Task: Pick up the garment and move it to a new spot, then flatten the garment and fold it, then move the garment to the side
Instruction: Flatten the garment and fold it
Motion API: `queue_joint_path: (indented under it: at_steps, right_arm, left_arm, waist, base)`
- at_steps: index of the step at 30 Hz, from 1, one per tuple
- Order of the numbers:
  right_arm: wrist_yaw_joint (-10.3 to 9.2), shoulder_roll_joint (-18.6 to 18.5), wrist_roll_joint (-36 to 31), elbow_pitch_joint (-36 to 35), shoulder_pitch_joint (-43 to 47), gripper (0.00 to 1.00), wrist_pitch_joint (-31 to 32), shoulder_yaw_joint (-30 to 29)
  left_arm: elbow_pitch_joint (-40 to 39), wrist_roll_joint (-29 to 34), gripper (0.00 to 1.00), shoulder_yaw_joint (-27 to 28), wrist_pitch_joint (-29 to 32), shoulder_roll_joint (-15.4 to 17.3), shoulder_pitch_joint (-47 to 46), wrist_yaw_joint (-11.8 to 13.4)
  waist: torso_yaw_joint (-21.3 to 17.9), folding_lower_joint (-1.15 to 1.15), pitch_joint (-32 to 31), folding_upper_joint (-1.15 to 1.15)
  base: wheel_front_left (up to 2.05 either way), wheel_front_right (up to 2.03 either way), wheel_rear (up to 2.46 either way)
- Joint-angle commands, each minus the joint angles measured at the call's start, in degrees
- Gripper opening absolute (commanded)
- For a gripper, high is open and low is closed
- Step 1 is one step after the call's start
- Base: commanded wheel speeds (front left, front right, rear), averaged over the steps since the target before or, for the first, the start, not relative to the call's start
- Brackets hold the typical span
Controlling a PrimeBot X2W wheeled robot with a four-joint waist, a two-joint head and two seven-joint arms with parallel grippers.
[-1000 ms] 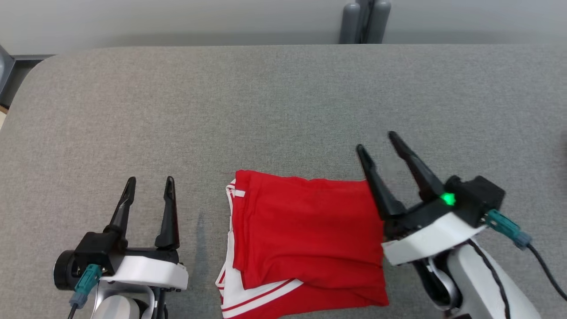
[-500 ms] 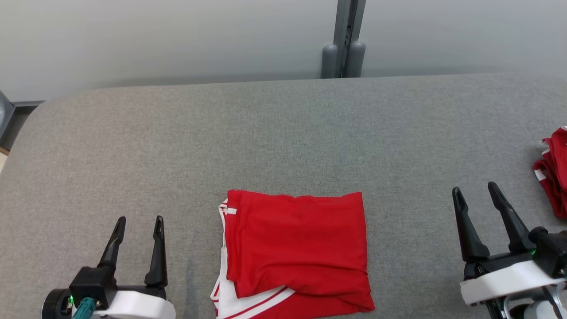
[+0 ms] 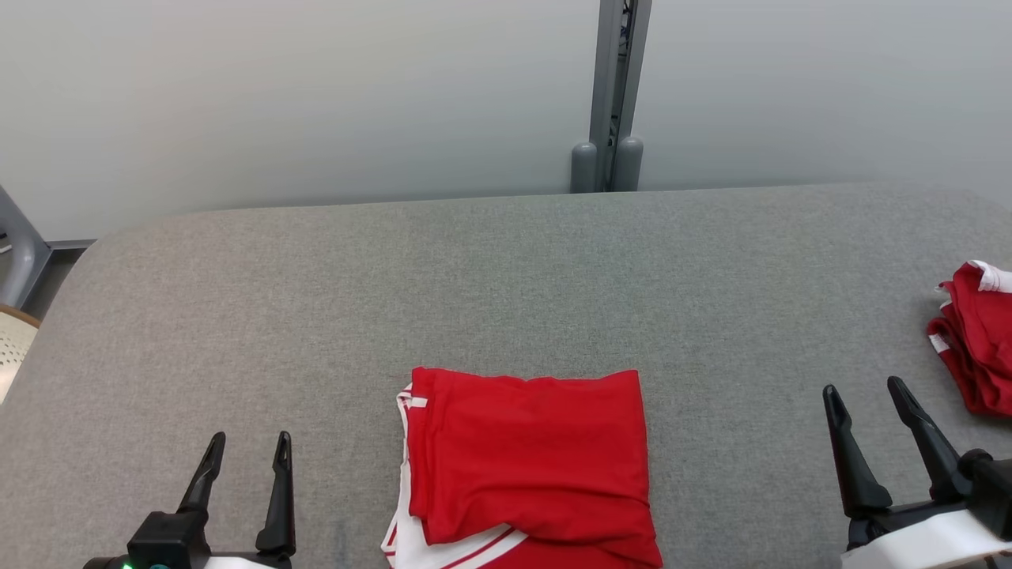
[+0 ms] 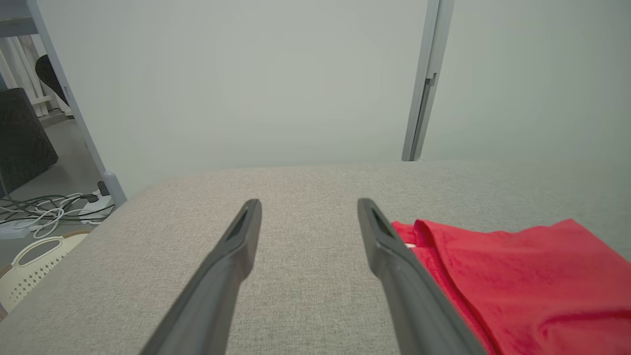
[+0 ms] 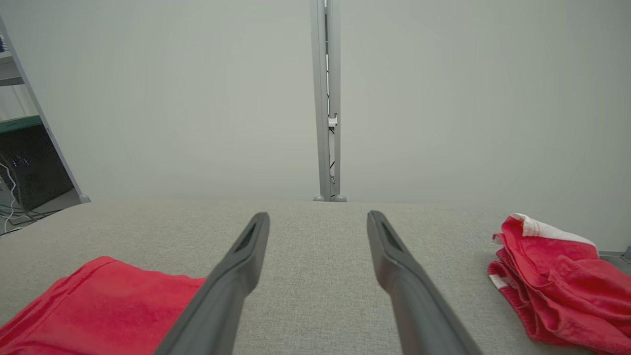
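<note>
Left gripper (image 3: 250,436) jaws wide, empty; right gripper (image 3: 862,386) likewise. Folded red garment (image 3: 530,458) flat on grey table (image 3: 474,276) between them, toward near edge, left gripper closer. Crumpled red pile (image 3: 972,348) beyond right gripper, probably side spot.

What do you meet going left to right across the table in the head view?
left gripper → folded red garment → right gripper → crumpled red garment at the right edge
</note>
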Motion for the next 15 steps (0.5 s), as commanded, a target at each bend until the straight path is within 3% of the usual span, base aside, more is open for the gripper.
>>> queue_joint_path:
  at_steps: [1,15]
  right_arm:
    - [0.0,0.1,-0.1,-0.4,0.5,1.0,0.3,-0.4]
    - [0.0,1.4,-1.7,-2.0,2.3,1.0,2.1,-1.9]
  left_arm:
    - [-0.3,-0.2,1.0,0.0,0.2,0.4,0.2,0.3]
    - [-1.2,-1.2,1.0,-0.3,1.8,0.9,1.0,1.0]
  waist:
    - [0.1,0.0,-0.2,0.0]
    - [0.0,0.0,-1.0,0.0]
  base:
    - [0.0,0.0,0.0]
    - [0.0,0.0,0.0]
